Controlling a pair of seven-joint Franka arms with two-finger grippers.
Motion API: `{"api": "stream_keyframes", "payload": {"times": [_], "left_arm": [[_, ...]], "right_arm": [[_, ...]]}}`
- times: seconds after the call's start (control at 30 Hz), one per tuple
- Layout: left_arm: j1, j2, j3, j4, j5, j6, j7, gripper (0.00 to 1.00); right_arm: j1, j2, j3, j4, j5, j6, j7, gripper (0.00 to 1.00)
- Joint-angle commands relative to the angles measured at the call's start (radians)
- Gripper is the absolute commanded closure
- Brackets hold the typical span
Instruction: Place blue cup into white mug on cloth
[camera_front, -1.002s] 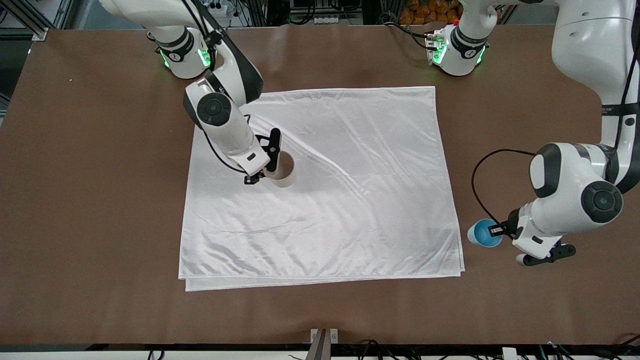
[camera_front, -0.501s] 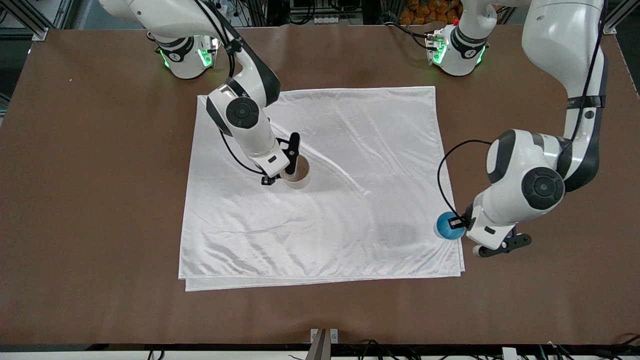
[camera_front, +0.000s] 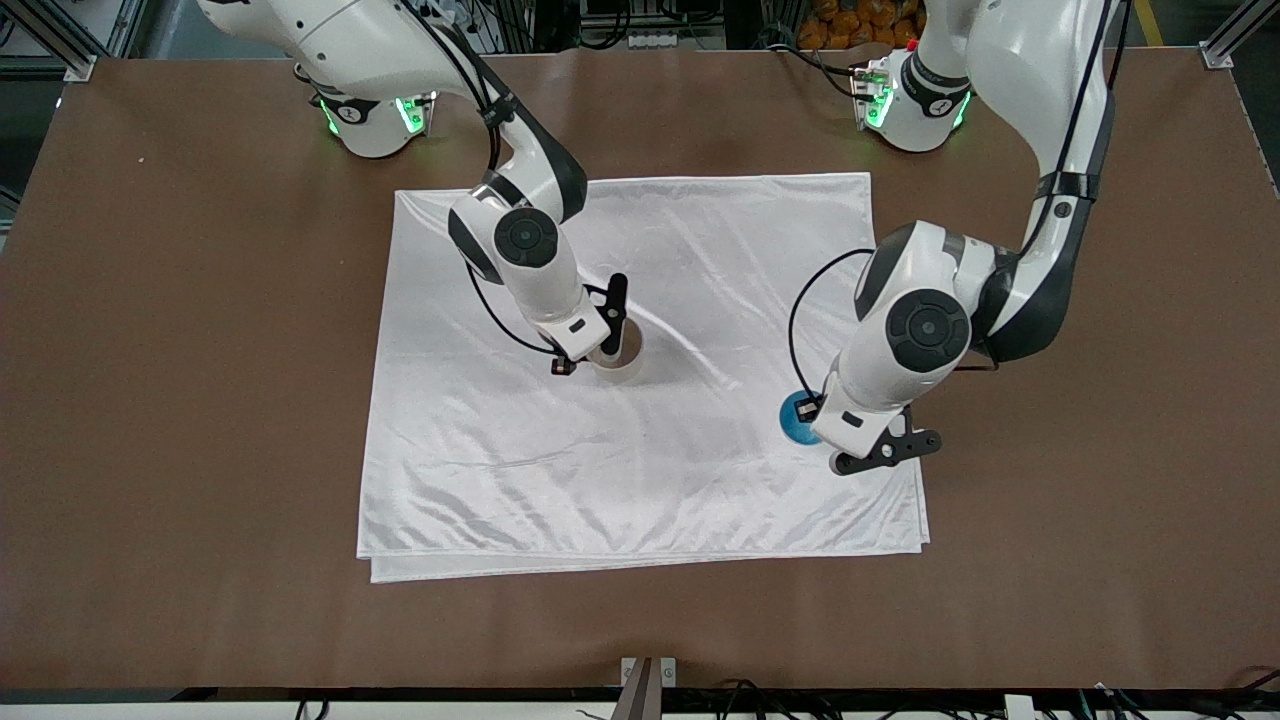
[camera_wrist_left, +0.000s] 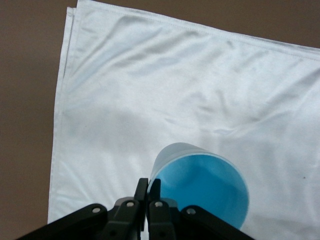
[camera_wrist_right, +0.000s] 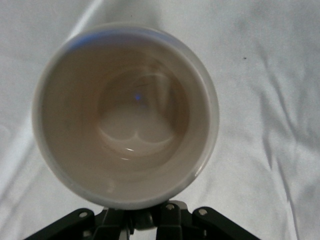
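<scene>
The cloth (camera_front: 640, 470) lies on the surface (camera_front: 180, 400). The white mug (camera_front: 622, 358) is held over the cloth, toward the right arm's end. The blue cup (camera_front: 797, 417) is over the cloth, toward the left arm's end.

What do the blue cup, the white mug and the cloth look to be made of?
Blue cup: probably plastic; thin wall, smooth matte blue inside, pale outside. White mug: looks like glazed ceramic; thick rounded rim, soft highlights in its cream inside, though the material is not certain. Cloth: satin-like woven fabric; shiny white sheen, soft wrinkles, layered edges at the corner.
</scene>
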Motion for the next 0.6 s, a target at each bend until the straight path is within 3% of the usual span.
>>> {"api": "stream_keyframes", "payload": {"times": [0.0, 0.57], "left_arm": [[-0.036, -0.013, 0.010, -0.010, 0.019, -0.012, -0.061, 1.00], [-0.087, -0.010, 0.010, 0.015, 0.013, -0.011, -0.131, 1.00]], "right_arm": [[0.021, 0.024, -0.010, 0.026, -0.045, 0.024, 0.050, 1.00], [0.049, 0.063, -0.010, 0.046, -0.085, 0.039, 0.116, 1.00]]}}
